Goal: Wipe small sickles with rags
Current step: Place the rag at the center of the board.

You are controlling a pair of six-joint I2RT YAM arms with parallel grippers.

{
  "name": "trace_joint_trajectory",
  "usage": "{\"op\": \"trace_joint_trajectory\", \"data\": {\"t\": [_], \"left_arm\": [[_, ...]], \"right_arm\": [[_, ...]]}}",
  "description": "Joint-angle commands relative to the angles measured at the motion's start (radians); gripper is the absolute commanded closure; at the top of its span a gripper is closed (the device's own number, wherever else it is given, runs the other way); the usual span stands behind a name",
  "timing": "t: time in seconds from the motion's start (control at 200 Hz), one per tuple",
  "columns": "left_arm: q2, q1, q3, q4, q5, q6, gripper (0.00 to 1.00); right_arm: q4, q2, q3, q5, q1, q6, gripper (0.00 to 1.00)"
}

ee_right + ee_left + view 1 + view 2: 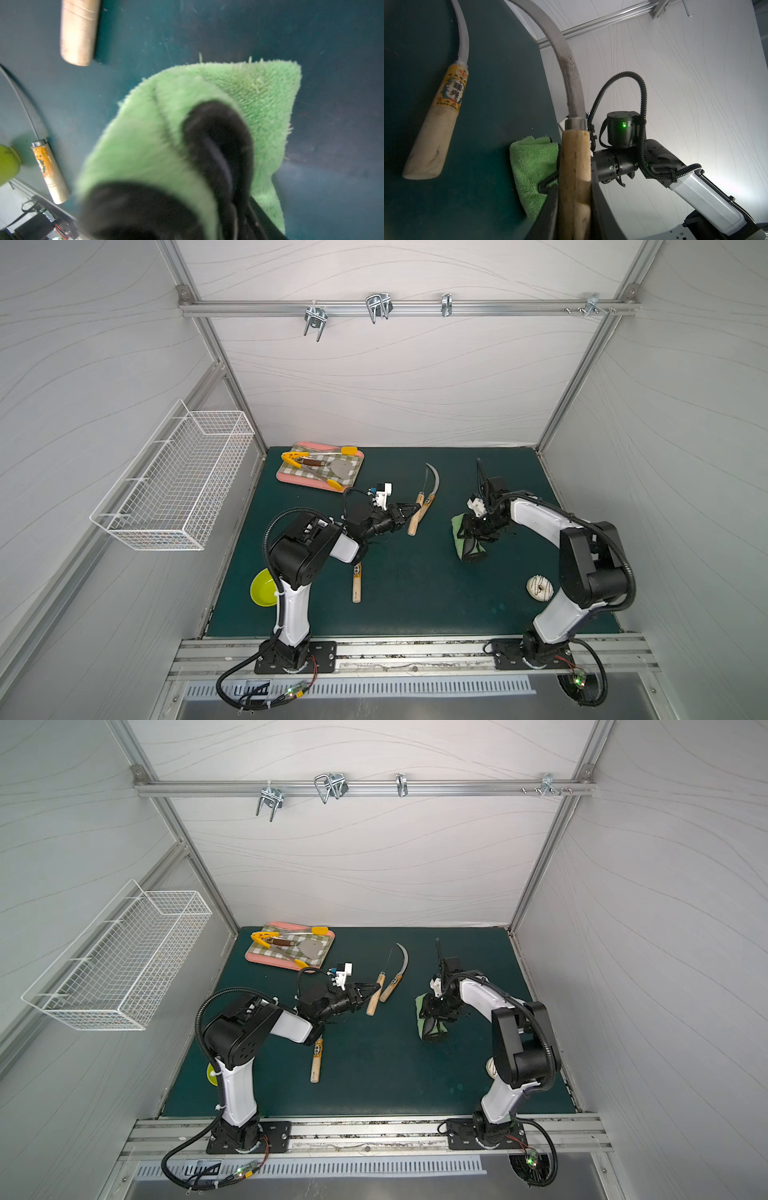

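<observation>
Dark green matting covers the table point(415, 605), boxed in by pale walls on an aluminium frame. Nearest, by the left arm's base, lie a lime bowl point(262, 587) and one small sickle point(356, 583), its blade hidden under the arm. A white ring-shaped thing point(539, 587) sits by the right arm.

Further in, the right pincer point(471, 537) is down at the folded green rag point(458, 524), which seems to rest on the table. Blur hides whether its jaws stand wide or narrow. The left pincer point(409, 512) is clamped on the plain wooden handle of a second sickle point(575, 176), blade pointing away. A labelled sickle point(428, 499) lies just beside it.

Risks, as I judge them: a loose hold could drop the rag, the toothed blade may snag its pile, and the round handle may twist and knock its neighbour.

Beyond, a pink tray point(286, 477) holds tongs point(291, 458) and a spatula point(343, 466). Hooks point(378, 306) hang on the back rail, a wire basket point(174, 481) on a side wall.
</observation>
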Motion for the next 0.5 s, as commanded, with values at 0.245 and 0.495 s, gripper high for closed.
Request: {"op": "trace_joint_trajectory", "data": {"t": [0.245,0.495], "left_arm": [[-0.093,-0.042,0.012,-0.070,0.021,0.093,1.00],[-0.102,-0.049,0.007,-0.083,0.021,0.098,1.00]], "right_arm": [[-0.099,-0.193,0.031,0.124,0.001,-0.019,0.29],[-0.062,-0.166,0.015,0.104,0.012,-0.006,0.30]]}}
